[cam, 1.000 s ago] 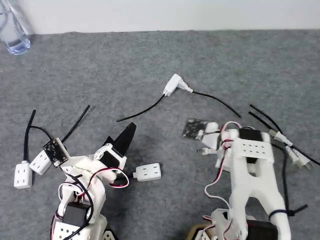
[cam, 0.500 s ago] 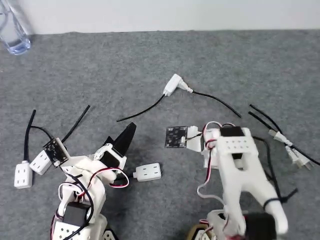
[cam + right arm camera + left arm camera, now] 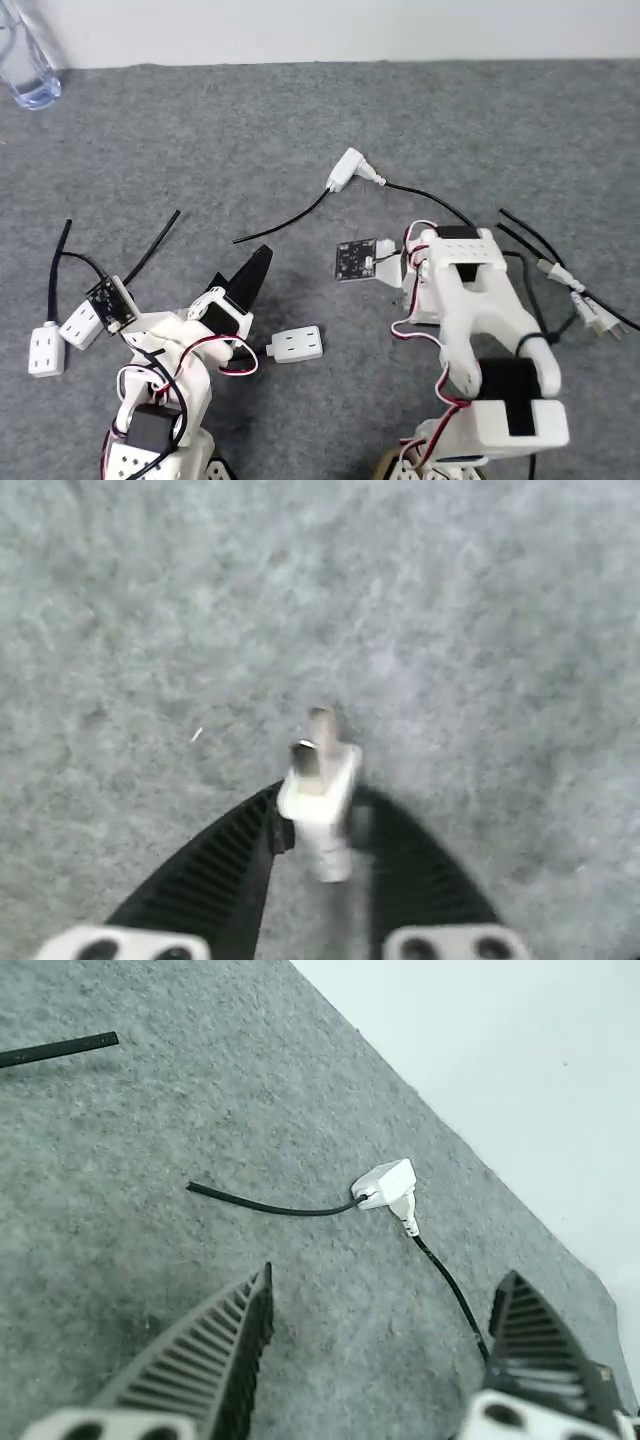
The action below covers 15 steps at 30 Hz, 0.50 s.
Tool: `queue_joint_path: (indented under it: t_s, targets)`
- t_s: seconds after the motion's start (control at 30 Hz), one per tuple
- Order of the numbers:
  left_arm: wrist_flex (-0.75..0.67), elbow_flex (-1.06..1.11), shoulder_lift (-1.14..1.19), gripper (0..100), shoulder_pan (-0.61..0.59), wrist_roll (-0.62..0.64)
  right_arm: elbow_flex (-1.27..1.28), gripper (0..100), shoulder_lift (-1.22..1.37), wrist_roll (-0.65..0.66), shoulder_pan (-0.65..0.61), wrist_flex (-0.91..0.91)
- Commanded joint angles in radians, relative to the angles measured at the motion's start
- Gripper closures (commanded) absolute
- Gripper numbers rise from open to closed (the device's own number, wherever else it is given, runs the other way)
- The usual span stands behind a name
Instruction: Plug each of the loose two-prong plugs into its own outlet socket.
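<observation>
Change, left arm (image 3: 165,385): same place and pose as in the earlier high views, at the lower left of the bench (image 3: 200,120).
Change, right arm (image 3: 470,300): a second ago its wrist lay farther right. It has swung left, and the elbow now stands folded up higher, with the upper link large at the near edge.
Change, things: sockets and cords lie as they did before.
Left claw (image 3: 388,1278): spread wide, holding nothing, both fingers off the bench.
Right claw (image 3: 320,798): pinching the held plug (image 3: 320,820), a white two-prong plug. Its prongs stick out past the fingertips toward the grey surface; whether they touch it cannot be told.
Pose, left arm: low and folded, with the black finger aimed up and right toward mid-bench.
Pose, right arm: forearm stretched away from the base, wrist turned downward, wrist board (image 3: 355,260) on its left side.
Socket pair (image 3: 60,338): far left, the two just beside each other, each with a black cord.
Centre socket (image 3: 297,344): flat on the bench just right of the left arm, between the arms.
Joined plug and socket (image 3: 345,170): far centre, with cords running off both ways.
Loose plugs (image 3: 580,298): two at the right edge, near each other, on black cords.
</observation>
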Motion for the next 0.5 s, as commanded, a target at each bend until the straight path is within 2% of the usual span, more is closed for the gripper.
queue_joint_path:
  t_s: [0.0,0.17,0.33,0.47]
  targets:
    - [0.002,-0.013,-0.009,67,0.003,0.002,-0.051,99.3,-0.001,0.021,-0.012,0.027]
    - [0.002,-0.013,-0.009,67,0.005,0.002,-0.117,99.0,-0.021,0.038,-0.033,0.209]
    - [0.002,-0.013,-0.009,67,0.000,0.002,-0.230,99.0,-0.041,0.207,-0.039,0.519]
    - [0.002,-0.013,-0.009,67,0.000,0.002,-0.308,99.0,0.031,0.270,-0.031,0.634]
